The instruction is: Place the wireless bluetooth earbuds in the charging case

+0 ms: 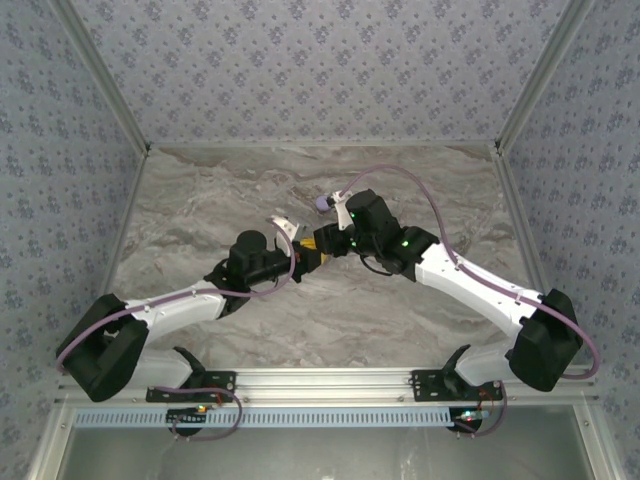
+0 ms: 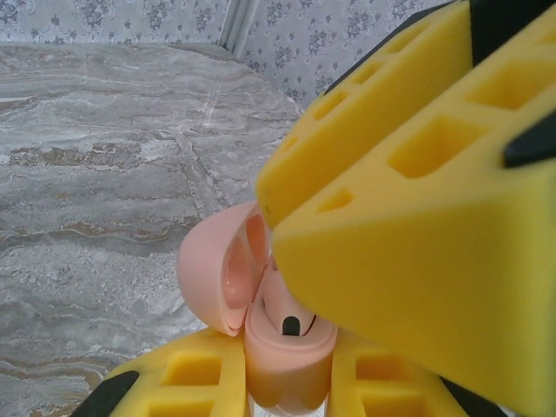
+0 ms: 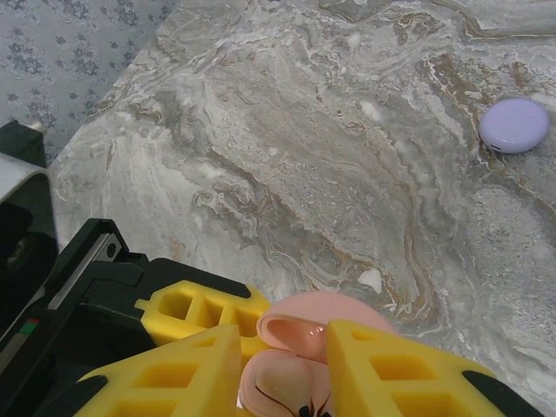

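Observation:
My left gripper [image 2: 282, 369] is shut on a salmon-pink charging case [image 2: 280, 352], held upright between its yellow foam fingers with the lid [image 2: 213, 269] hinged open to the left. A pink earbud [image 2: 291, 320] with a black mark sits in the case's mouth. My right gripper [image 3: 282, 369] hangs just above the case [image 3: 334, 313], its jaws apart and the earbud [image 3: 295, 395] showing below the gap. In the top view both grippers meet at mid-table, the left [image 1: 300, 262] under the right [image 1: 327, 240].
A lilac round case [image 3: 514, 124] lies shut on the marble table [image 3: 304, 130], beyond the grippers [image 1: 322, 203]. Patterned walls enclose the table on the left, back and right. My right gripper's foam fingers [image 2: 417, 174] crowd the space right of the pink case.

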Tool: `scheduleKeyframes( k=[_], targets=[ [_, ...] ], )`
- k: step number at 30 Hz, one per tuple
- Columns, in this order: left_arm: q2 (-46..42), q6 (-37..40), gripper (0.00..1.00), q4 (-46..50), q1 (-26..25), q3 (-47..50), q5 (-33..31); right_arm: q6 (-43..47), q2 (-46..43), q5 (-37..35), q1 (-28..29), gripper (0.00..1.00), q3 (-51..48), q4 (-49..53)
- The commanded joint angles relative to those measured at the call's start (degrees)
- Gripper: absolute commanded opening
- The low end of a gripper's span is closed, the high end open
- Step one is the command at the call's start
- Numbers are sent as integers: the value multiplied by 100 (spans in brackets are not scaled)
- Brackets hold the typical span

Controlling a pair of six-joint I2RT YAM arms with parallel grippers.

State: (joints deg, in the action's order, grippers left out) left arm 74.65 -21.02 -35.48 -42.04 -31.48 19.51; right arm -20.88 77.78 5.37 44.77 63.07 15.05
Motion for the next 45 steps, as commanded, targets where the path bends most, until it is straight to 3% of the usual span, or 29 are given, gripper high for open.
scheduleKeyframes(
  k=[1, 10, 22, 34, 45],
  targets=[
    [-166, 157, 8, 69, -46, -156, -39, 85, -171, -166, -28, 34, 166, 149],
    [-249, 734, 8, 312, -138, -155, 106, -49, -409, -88, -391, 34, 94, 323],
    [-528, 1777, 8, 1058, -295, -289, 625, -460, -476, 743, -1184, 34, -14, 601],
    [-549, 2128, 7, 1499, -373, -524, 756, -469, 84, 1428, -1231, 36, 299, 861],
    [-507, 2234, 7, 1571, -403, -600, 723, -282, 499, 1639, -1092, 36, 713, 1180]
  ],
)
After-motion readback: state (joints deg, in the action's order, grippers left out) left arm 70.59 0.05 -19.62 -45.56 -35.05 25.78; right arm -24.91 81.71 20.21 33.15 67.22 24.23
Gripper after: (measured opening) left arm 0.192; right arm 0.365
